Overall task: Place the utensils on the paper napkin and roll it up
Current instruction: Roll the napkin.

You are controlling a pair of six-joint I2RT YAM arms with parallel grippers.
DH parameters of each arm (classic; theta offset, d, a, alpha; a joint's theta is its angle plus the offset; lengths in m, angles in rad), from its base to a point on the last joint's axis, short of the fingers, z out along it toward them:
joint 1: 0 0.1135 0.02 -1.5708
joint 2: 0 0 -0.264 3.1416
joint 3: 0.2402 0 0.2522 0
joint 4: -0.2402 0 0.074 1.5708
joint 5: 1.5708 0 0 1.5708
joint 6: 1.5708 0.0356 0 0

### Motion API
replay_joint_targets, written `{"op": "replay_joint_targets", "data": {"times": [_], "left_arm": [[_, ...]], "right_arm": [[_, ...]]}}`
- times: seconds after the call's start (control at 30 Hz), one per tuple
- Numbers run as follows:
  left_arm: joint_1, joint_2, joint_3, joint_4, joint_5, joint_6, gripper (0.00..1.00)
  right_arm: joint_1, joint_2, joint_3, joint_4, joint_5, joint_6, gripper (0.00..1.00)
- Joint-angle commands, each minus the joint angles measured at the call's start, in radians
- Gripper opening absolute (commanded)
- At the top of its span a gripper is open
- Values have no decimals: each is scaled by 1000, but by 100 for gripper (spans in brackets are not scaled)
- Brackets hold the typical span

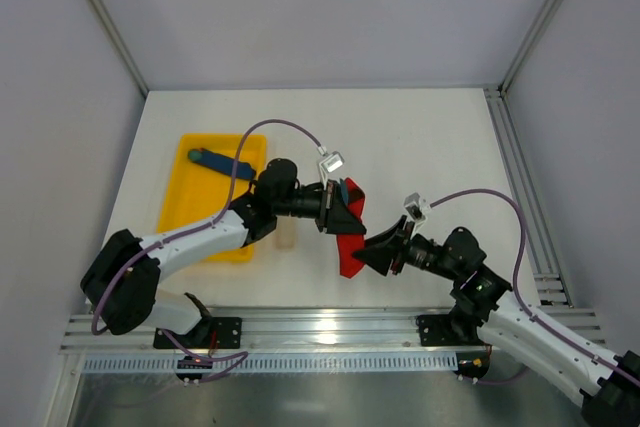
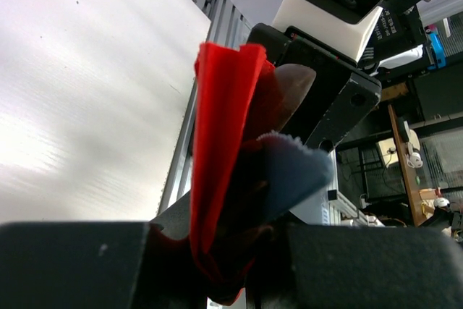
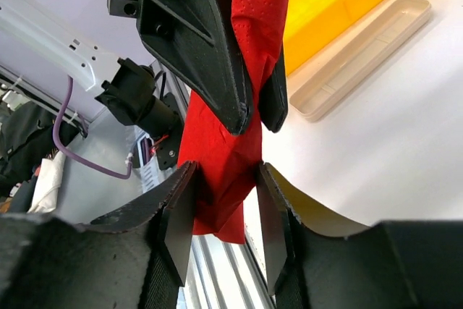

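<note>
Where the top view looked down on the table [image 1: 420, 147], the paper napkin [image 1: 350, 245] hung bunched between the two arms in mid-table, its long axis running from far to near. The left gripper [image 1: 338, 209] had the far end and the right gripper [image 1: 378, 252] sat at the near end, just right of it. A yellow tray [image 1: 195, 197] lay well to the left, with a small beige tray [image 1: 285, 237] beside its near right corner. In the left wrist view, the left gripper was clamped on the folded napkin, which stood up and away from its fingers [image 2: 72, 265] toward the other arm. A brownish rounded end [image 2: 293, 92] showed inside the fold, likely one of the utensils. In the right wrist view, the right gripper stood narrow with the napkin's lower end filling the gap between its pads [image 3: 177, 215]; I could not tell whether they pressed on it. The left gripper pinched the same strip just above. Both hands were on the napkin along one line, so I judged any further rolling would turn on twisting about that axis.
</note>
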Motion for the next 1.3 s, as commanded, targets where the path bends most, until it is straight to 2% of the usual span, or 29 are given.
{"op": "replay_joint_targets", "data": {"times": [0.0,0.1,0.17,0.23,0.27,0.33,0.57,0.93,1.27], "left_arm": [[0,-5,50,32,2,-7,0],[0,-4,51,26,-7,1,0],[0,-2,57,-12,-25,16,0],[0,-2,68,-81,-42,62,0],[0,1,73,-98,-48,78,0],[0,4,76,-120,-57,93,0],[0,15,85,-126,-76,95,0],[0,-4,102,-146,-87,96,0],[0,-4,111,-129,-80,92,0]], "right_arm": [[4,-58,54,-130,30,-26,46],[2,-83,89,-248,74,-47,48],[4,-94,144,-402,164,-65,54],[4,-108,210,-501,253,-70,55],[2,-111,230,-568,264,-81,56],[2,-114,272,-601,261,-81,56],[2,-121,255,-463,172,-9,53],[13,41,151,-250,148,54,45],[24,66,54,-61,111,86,45]]}}
